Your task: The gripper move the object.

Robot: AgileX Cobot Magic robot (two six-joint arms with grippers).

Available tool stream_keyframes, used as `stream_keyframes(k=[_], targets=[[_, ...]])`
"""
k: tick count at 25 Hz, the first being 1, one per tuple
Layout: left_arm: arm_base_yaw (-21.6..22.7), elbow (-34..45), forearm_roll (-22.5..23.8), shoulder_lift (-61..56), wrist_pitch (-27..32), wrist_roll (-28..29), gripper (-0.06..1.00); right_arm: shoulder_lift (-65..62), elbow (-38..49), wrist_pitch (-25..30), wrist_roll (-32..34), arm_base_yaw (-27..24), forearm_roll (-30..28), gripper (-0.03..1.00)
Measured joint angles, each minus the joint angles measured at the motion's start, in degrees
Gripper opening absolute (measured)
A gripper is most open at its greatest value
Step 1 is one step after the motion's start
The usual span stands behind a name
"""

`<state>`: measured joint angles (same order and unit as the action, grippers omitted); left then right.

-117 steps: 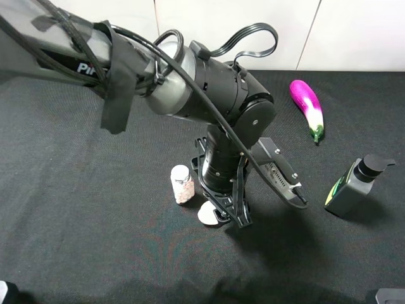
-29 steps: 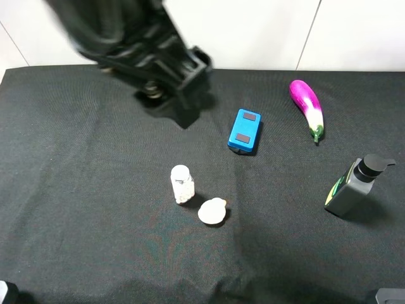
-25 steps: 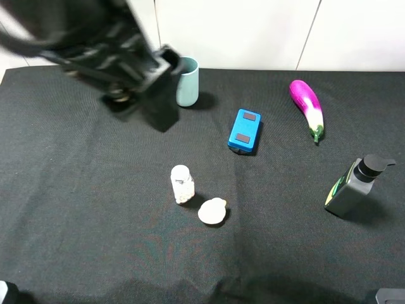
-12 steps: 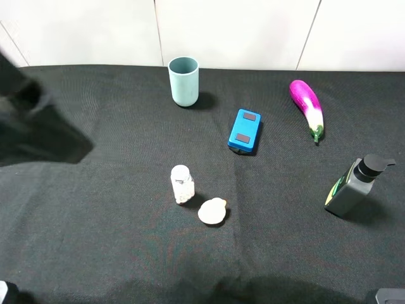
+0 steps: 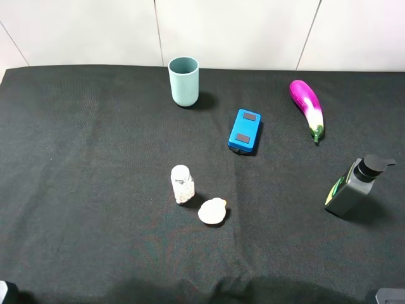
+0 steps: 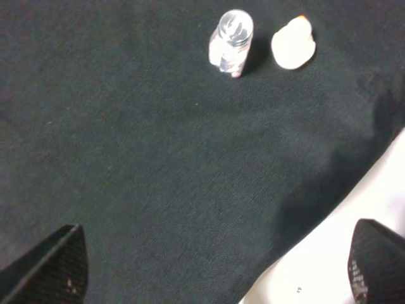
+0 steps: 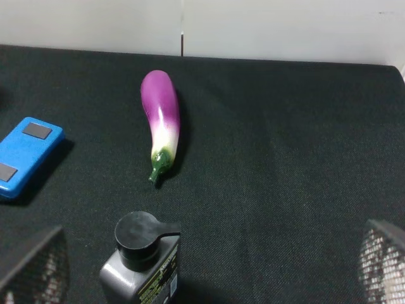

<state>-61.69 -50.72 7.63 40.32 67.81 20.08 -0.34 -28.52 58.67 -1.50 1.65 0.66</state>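
The cream-white rubber duck (image 5: 212,211) lies on the black cloth just right of the pill bottle (image 5: 182,184), with nothing holding it. It also shows in the left wrist view (image 6: 293,43), far from my left gripper (image 6: 215,259). That gripper is open and empty, with its fingertips (image 6: 56,269) spread wide. My right gripper (image 7: 209,266) is open and empty too, hanging above the dispenser bottle (image 7: 142,263). Neither arm shows in the exterior view.
A teal cup (image 5: 183,81) stands at the back. A blue box (image 5: 244,131), a purple eggplant (image 5: 307,107) and a grey dispenser bottle (image 5: 353,187) lie to the right. In the left wrist view the cloth's edge meets white floor (image 6: 329,253).
The left arm, which stood over the duck, has lifted and swept back left out of the exterior view. The duck stays beside the pill bottle; cup and blue box are uncovered.
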Motion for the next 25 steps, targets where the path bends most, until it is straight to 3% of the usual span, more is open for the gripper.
stream_keyframes(k=[3, 6, 17, 20, 25], targets=[[3.55, 3.66, -0.02, -4.53, 0.00, -0.12, 0.88, 0.00, 0.00, 0.00, 0.00, 0.00, 0.00, 0.69], [9.76, 6.59, -0.02, -8.03, -0.08, -2.09, 0.88, 0.00, 0.00, 0.00, 0.00, 0.00, 0.00, 0.69], [42.18, 14.34, -3.96, -21.28, -3.59, -22.40, 0.88, 0.00, 0.00, 0.00, 0.00, 0.00, 0.00, 0.69], [49.53, 17.22, -5.95, -25.90, -4.33, -24.60, 0.88, 0.00, 0.00, 0.00, 0.00, 0.00, 0.00, 0.69], [57.99, 22.35, -9.80, -33.45, -6.05, -26.07, 0.88, 0.00, 0.00, 0.00, 0.00, 0.00, 0.00, 0.69]])
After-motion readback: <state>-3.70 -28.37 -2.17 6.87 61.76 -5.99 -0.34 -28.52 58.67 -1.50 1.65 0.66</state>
